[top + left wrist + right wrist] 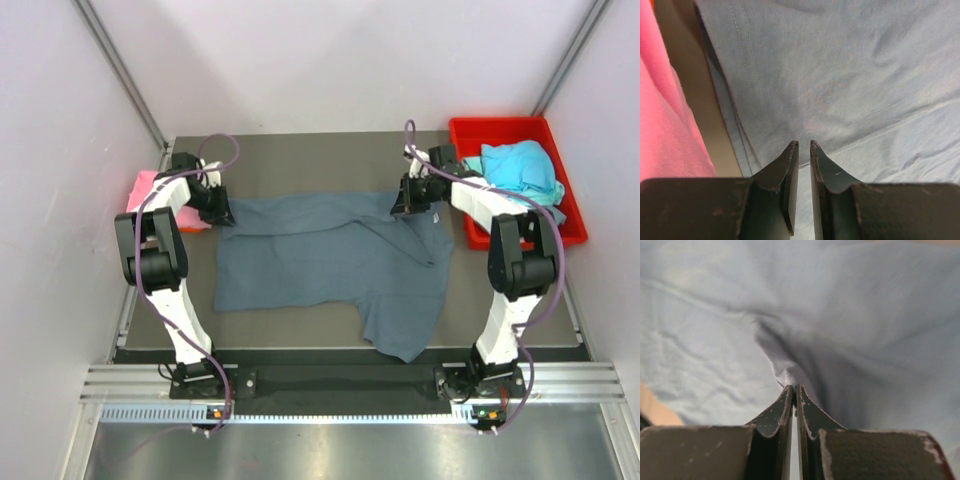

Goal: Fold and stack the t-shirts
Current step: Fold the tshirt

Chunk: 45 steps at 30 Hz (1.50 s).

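Judging by the layout, the work was at an early stage. One slate blue-grey t-shirt (320, 265) lay across the middle of the table (300, 150), mostly flat but rumpled, with one end trailing toward the near edge. Its far side was already folded over in a long strip.

The right gripper (792, 387) was clamped on this shirt inward from its far right corner. The cloth was drawn up into a small peak between the closed jaws.

The left gripper (802, 144) sat at the shirt's far left corner, beside the hem. Its jaws were nearly together with a narrow gap, and no cloth was pinched between them.

A pink t-shirt (145, 188) lay as a compact bundle at the table's far left edge, just beside the left gripper. It was possibly already folded, but this was not confirmed.

A turquoise t-shirt (515, 165) lay crumpled in the red bin (500, 127), unfolded. Outstanding work appeared to be folding the grey shirt, handling the bin's contents, and stacking.
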### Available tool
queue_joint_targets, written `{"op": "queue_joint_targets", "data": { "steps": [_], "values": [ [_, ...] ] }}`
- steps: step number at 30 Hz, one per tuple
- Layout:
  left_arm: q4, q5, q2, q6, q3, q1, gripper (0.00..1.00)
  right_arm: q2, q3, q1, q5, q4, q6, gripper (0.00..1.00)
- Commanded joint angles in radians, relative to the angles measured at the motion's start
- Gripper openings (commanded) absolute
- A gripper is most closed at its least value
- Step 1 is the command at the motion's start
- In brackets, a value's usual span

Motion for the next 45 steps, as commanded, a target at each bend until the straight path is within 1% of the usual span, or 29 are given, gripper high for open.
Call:
{"op": "queue_joint_targets", "data": {
  "steps": [1, 5, 8, 9, 11, 12, 15, 17, 18, 22, 24, 27, 28, 30, 31, 35, 38, 41, 45],
  "values": [
    [0.039, 0.028, -0.040, -0.005, -0.002, -0.003, 0.20, -0.110, -0.071, 0.041, -0.026, 0.008, 0.042, 0.04],
    [0.041, 0.028, -0.044, 0.001, -0.003, -0.001, 0.20, -0.162, -0.193, 0.108, -0.032, 0.043, 0.072, 0.04],
    [0.044, 0.027, -0.049, 0.004, -0.011, -0.003, 0.20, -0.185, -0.234, 0.160, -0.031, 0.069, 0.088, 0.04],
    [0.044, 0.027, -0.051, 0.001, -0.013, -0.003, 0.20, -0.188, -0.237, 0.170, -0.031, 0.071, 0.097, 0.06],
    [0.047, 0.028, -0.055, 0.001, -0.017, -0.003, 0.20, -0.196, -0.232, 0.187, -0.023, 0.074, 0.102, 0.12],
    [0.050, 0.028, -0.058, 0.001, -0.019, -0.003, 0.20, -0.198, -0.229, 0.188, -0.023, 0.068, 0.108, 0.18],
    [0.053, 0.030, -0.063, -0.002, -0.028, -0.003, 0.20, -0.202, -0.185, 0.182, -0.002, 0.039, 0.088, 0.34],
    [0.052, 0.031, -0.067, -0.002, -0.029, -0.003, 0.20, -0.208, -0.148, 0.152, 0.010, 0.034, 0.089, 0.37],
    [0.052, 0.031, -0.067, -0.004, -0.028, -0.003, 0.20, -0.211, -0.136, 0.139, 0.013, 0.036, 0.098, 0.41],
    [0.026, 0.019, -0.043, 0.001, 0.019, -0.001, 0.20, -0.193, -0.093, 0.069, 0.059, 0.059, 0.120, 0.44],
    [0.015, -0.028, -0.028, -0.005, 0.067, -0.001, 0.22, -0.175, -0.074, 0.029, 0.073, 0.075, 0.108, 0.47],
    [0.018, -0.079, -0.026, -0.001, 0.113, -0.001, 0.30, -0.132, -0.045, -0.014, 0.121, 0.091, 0.069, 0.50],
    [0.023, -0.091, -0.021, 0.002, 0.124, -0.003, 0.35, -0.104, -0.036, -0.026, 0.127, 0.095, 0.065, 0.50],
    [0.004, -0.096, 0.008, 0.012, 0.180, 0.000, 0.37, -0.076, -0.002, -0.060, 0.132, 0.098, 0.053, 0.50],
    [-0.031, -0.096, 0.024, 0.010, 0.208, 0.005, 0.43, -0.051, 0.010, -0.077, 0.132, 0.100, 0.048, 0.51],
    [-0.112, -0.102, 0.147, 0.005, 0.389, 0.008, 0.43, 0.019, 0.081, -0.114, 0.138, 0.106, 0.033, 0.51],
    [-0.132, -0.107, 0.213, 0.016, 0.464, 0.008, 0.43, 0.066, 0.122, -0.138, 0.127, 0.114, 0.028, 0.52],
    [-0.129, -0.117, 0.259, 0.013, 0.509, 0.008, 0.43, 0.111, 0.159, -0.155, 0.132, 0.124, 0.028, 0.52],
    [-0.123, -0.140, 0.288, 0.005, 0.524, 0.009, 0.43, 0.157, 0.216, -0.158, 0.127, 0.120, 0.029, 0.52]
  ]
}}
